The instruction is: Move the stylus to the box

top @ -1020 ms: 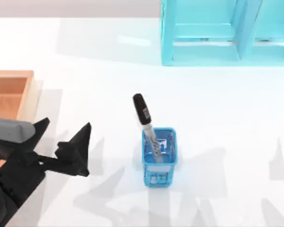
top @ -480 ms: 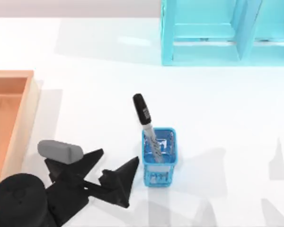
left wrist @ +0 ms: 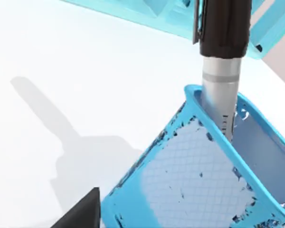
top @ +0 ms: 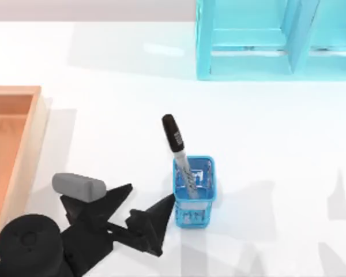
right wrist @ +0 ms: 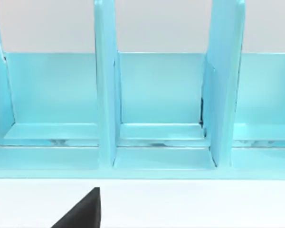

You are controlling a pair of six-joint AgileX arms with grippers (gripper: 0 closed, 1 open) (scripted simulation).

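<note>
My left gripper [top: 150, 203] sits low on the table with its jaws spread wide and empty, the near fingertip just beside the blue mesh cup [top: 193, 190]. The stylus [top: 179, 151] stands tilted in that cup, beyond the jaws. The box [top: 32, 130] lies to their left, well apart.

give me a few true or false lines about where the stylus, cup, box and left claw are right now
1. The stylus stands in the blue mesh cup, black cap up. True.
2. The stylus lies inside the box. False: the box sits at the table's left edge, well apart from the stylus.
3. The left claw is open beside the cup. True.
4. The left claw grips the stylus cap. False: it holds nothing.
5. The cyan shelf unit stands at the far side of the table. True.
</note>
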